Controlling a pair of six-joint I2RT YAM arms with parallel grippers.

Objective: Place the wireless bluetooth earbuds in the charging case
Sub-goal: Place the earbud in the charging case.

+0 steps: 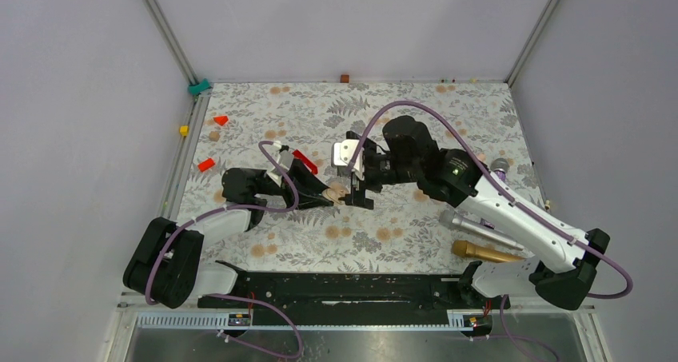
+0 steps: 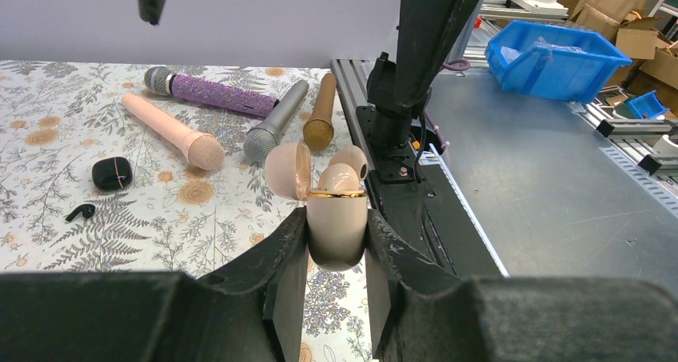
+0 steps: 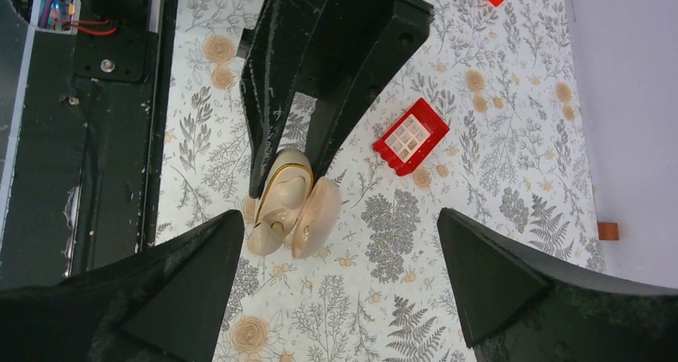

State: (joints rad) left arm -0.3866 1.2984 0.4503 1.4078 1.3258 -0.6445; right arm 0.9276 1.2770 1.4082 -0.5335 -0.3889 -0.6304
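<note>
Charging case (image 2: 337, 218) — beige, open — clamped in left hand (image 2: 336, 246), right hand (image 3: 337, 216) gaping over it.

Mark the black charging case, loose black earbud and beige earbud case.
black charging case (image 2: 112, 173), left wrist view, top.
loose black earbud (image 2: 83, 211), left wrist view, body.
beige earbud case (image 2: 337, 230), left wrist view, front.

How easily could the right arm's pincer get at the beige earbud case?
Probably easily: the right pincer hangs open just above the beige case, which the left pincer grips with its lid open, and nothing sits between them.
</note>
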